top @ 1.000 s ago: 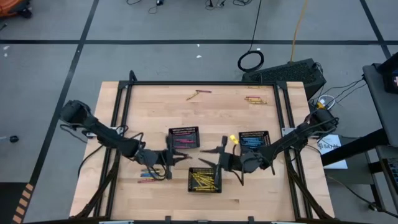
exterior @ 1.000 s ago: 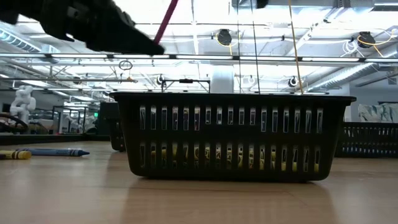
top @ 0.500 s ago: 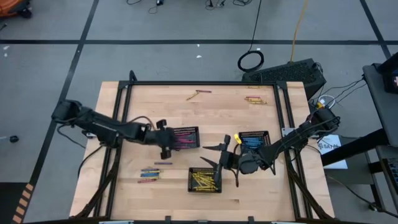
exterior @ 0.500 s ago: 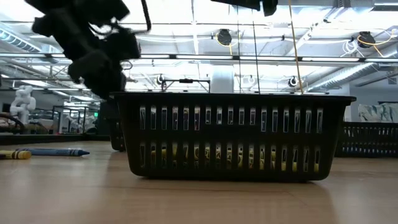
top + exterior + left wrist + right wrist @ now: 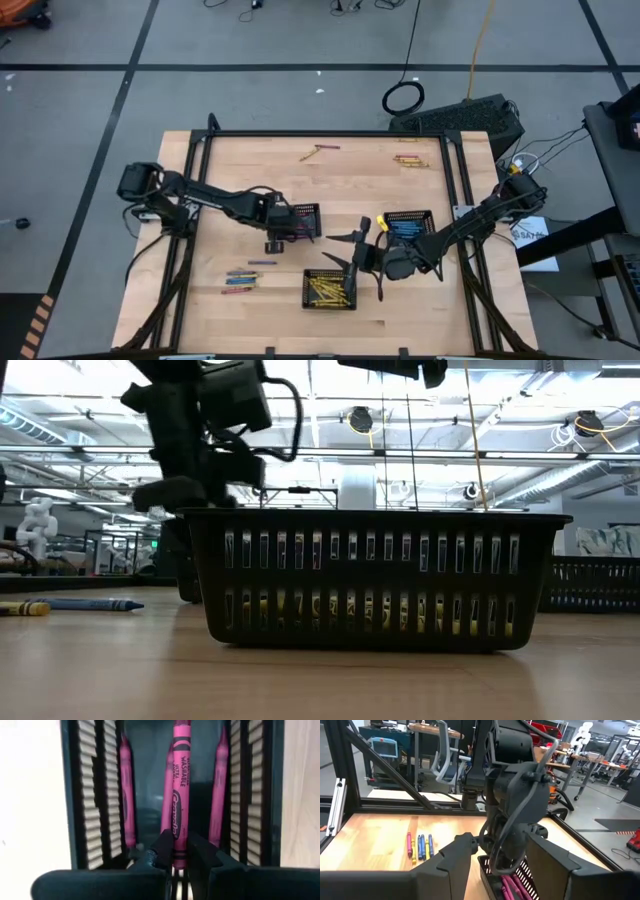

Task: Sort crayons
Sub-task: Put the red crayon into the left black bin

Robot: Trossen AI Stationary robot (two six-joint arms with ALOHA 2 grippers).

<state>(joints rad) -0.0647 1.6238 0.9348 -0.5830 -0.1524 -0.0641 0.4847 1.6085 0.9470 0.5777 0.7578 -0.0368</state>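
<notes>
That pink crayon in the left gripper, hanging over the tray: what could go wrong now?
The left gripper pinches only the pink crayon's end, so it might tilt and land across the pink tray's wall rather than beside the others. The right gripper waits open close by, so the arms could brush.

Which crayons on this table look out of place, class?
Several thin crayons lie loose on the wooden table outside the black mesh trays: a mixed row near the front left, and small groups at the far edge. The left hand holds a pink crayon above the pink tray.
</notes>
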